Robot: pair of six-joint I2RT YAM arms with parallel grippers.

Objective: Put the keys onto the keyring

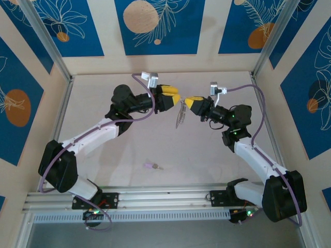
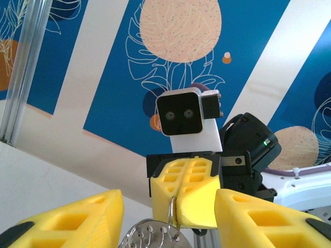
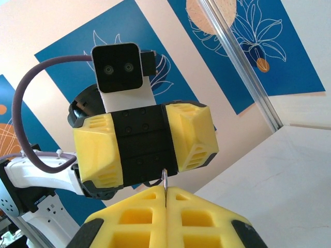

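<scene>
One purple key | one keyring, right jaws clamped on | left jaws apart

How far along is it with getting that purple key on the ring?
Done: the right gripper holds the keyring in the air. In hand: the left gripper, open and empty, faces it. Left: the purple key lies on the table, not yet picked up or threaded.

Left arm: reaches forward, then bends inward to the right.
Left gripper: points right, fingers spread apart.
Right arm: mirrors it, bent inward to the left.
Right gripper: faces the left one nearly tip to tip, fingers pressed together.
</scene>
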